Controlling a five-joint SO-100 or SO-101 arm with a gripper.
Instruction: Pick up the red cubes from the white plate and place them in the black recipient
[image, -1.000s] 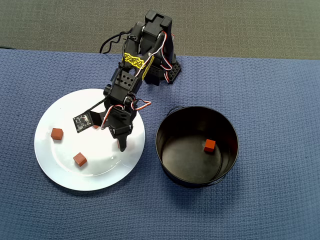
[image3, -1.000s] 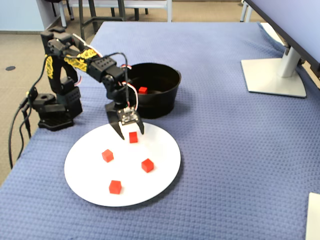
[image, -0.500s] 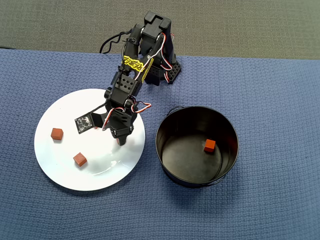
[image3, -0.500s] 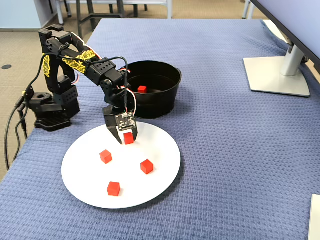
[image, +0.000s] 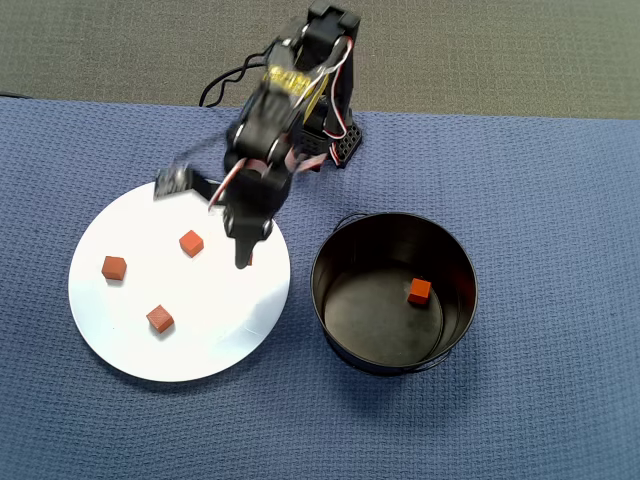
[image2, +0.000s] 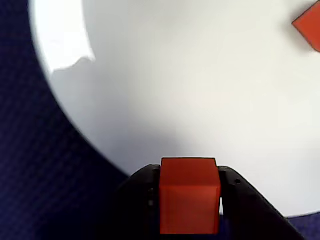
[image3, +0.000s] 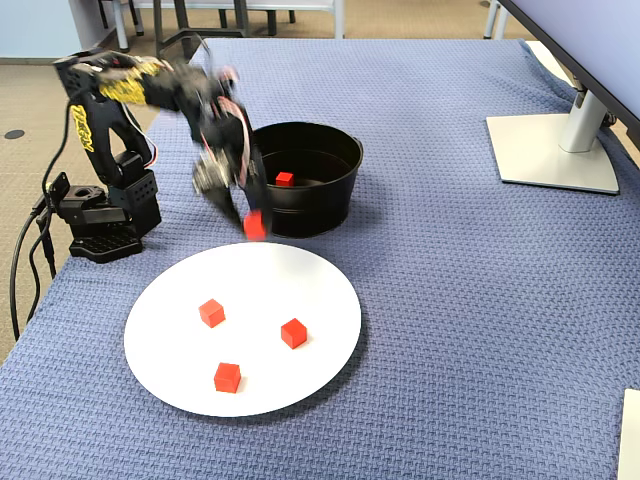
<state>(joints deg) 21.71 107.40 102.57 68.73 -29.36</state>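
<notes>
My gripper (image2: 189, 200) is shut on a red cube (image2: 189, 192) and holds it above the white plate's (image3: 180, 290) edge nearest the black pot (image3: 330, 205); it shows blurred in the fixed view (image3: 253, 226) and overhead (image: 243, 258). Three red cubes lie on the plate (image: 200, 345): one (image: 191, 243), one (image: 113, 267) and one (image: 160, 319). In the fixed view they are spread across the plate (image3: 211, 312), (image3: 293, 332), (image3: 227, 377). One more cube (image: 419, 291) lies inside the pot (image: 330, 300). The wrist view shows the plate (image2: 190, 90) and part of another cube (image2: 310, 24).
The blue woven cloth (image: 540, 200) covers the table. The arm's base (image3: 100, 220) with cables stands at the table's edge. A monitor stand (image3: 555, 150) sits at the far right in the fixed view.
</notes>
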